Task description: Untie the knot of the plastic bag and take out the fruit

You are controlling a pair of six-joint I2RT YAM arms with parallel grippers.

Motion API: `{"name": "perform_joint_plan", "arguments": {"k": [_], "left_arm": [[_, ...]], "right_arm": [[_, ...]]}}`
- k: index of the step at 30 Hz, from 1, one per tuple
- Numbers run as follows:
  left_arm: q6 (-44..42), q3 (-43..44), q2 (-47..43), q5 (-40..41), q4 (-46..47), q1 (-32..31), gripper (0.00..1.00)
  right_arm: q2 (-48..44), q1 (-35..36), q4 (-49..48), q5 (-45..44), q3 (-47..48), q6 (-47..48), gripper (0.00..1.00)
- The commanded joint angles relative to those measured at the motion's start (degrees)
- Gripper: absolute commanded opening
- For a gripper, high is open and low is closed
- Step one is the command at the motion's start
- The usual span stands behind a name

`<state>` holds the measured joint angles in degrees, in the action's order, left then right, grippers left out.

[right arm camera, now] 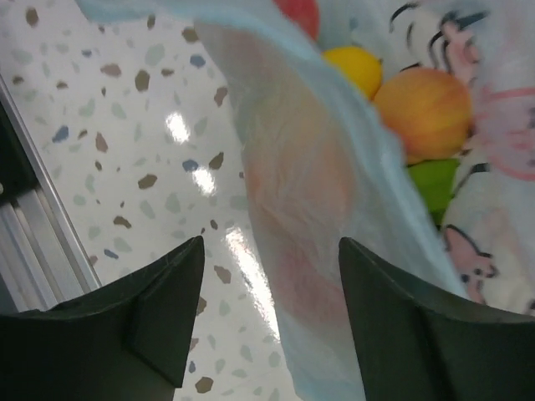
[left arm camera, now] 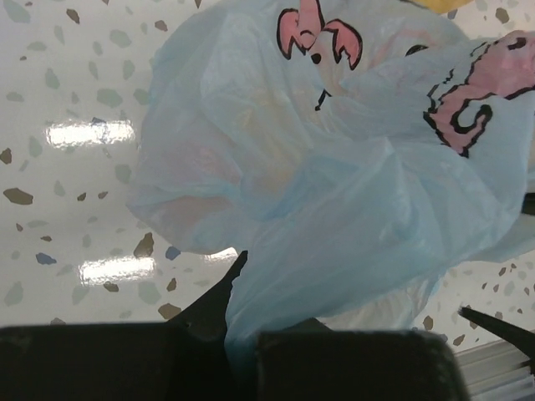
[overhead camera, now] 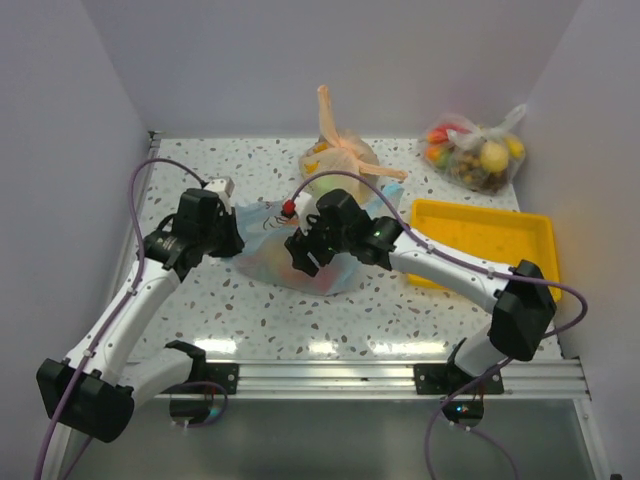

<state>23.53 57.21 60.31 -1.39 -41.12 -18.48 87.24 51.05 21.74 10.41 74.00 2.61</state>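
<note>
The light blue plastic bag (overhead camera: pixel 290 258) with pink prints lies mid-table between the two grippers. My left gripper (overhead camera: pixel 228 232) is shut on a pinched fold of the bag (left arm camera: pixel 334 234) at its left edge. My right gripper (overhead camera: pixel 305 250) is open above the bag's near side, its fingers (right arm camera: pixel 167 301) astride a raised flap of the bag (right arm camera: pixel 309 209). Fruit shows in the bag's open mouth: a red piece (right arm camera: pixel 298 12), a yellow one (right arm camera: pixel 355 65), an orange-yellow one (right arm camera: pixel 428 110) and a green one (right arm camera: pixel 436 180). No knot shows.
An orange bag (overhead camera: pixel 342 156) with tied handles stands behind the blue bag. A clear bag of fruit (overhead camera: pixel 475 152) sits at the back right. A yellow tray (overhead camera: pixel 485 236) lies on the right. A metal rail (overhead camera: pixel 400 375) runs along the near edge.
</note>
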Motion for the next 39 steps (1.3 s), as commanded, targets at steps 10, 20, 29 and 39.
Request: {"name": "perform_joint_plan", "arguments": {"k": [10, 20, 29, 39], "left_arm": [[4.2, -10.0, -2.4, 3.2, 10.6, 0.3, 0.02], [1.3, -5.1, -4.1, 2.8, 1.8, 0.3, 0.00], [0.8, -4.0, -5.2, 1.7, -2.7, 0.3, 0.00], [-0.2, -1.9, -6.1, 1.2, -4.6, 0.3, 0.00]], "right_arm": [[4.8, 11.6, -1.8, 6.8, -11.2, 2.2, 0.04], [-1.9, 11.1, 0.1, -9.1, -3.1, 7.1, 0.79], [5.1, 4.2, 2.9, -8.8, 8.6, 12.9, 0.99], [11.1, 1.3, 4.5, 0.6, 10.2, 13.8, 0.85]]}}
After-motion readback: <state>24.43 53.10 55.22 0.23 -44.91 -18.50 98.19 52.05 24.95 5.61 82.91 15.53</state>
